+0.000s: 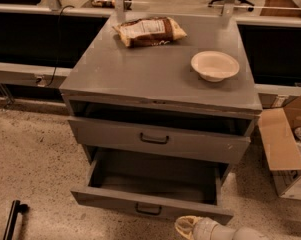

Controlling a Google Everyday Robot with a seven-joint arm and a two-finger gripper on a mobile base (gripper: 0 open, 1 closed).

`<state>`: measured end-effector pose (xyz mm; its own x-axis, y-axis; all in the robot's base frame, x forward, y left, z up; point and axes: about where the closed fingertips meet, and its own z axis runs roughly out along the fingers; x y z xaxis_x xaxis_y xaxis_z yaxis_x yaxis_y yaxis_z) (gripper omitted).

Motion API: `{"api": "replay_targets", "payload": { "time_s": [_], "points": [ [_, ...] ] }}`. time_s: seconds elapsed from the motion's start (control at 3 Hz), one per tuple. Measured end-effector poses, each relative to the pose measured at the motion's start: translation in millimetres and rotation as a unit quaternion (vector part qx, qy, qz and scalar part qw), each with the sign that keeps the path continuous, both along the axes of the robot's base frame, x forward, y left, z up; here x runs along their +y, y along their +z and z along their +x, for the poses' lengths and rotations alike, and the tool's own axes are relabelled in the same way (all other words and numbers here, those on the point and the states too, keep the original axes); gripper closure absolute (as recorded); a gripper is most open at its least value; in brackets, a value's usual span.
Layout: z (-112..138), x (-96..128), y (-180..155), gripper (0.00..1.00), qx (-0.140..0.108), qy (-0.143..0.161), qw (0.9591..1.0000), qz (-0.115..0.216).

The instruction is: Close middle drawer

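The grey metal cabinet [155, 74] stands in the middle of the camera view. Its middle drawer [150, 205] is pulled far out; it is a wide, empty tray with a low front panel and a small dark loop handle [149, 210]. Above it, the taller-fronted top drawer [157, 140] stands slightly ajar. The lowest drawer is hidden under the open tray. My gripper [189, 227], whitish with a yellowish tip, is at the bottom edge, just in front of the middle drawer's front panel and right of its handle, pushing against the panel.
A brown snack bag [150, 31] and a white bowl [215, 65] lie on the cabinet top. An open cardboard box [285, 146] stands on the floor at the right. A black bar [12, 219] is at the lower left. Dark benches run behind.
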<state>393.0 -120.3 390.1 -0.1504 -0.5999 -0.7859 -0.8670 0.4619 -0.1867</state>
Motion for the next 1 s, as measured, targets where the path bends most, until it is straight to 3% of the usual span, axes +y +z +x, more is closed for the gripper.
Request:
{"api": "replay_targets", "payload": {
  "time_s": [0.33, 1.0],
  "points": [
    [31.9, -8.7, 11.0, 1.00, -0.020, -0.011, 0.9997, -0.012],
    [52.9, -5.5, 4.3, 1.00, -0.035, -0.007, 0.9993, -0.006]
  ]
}}
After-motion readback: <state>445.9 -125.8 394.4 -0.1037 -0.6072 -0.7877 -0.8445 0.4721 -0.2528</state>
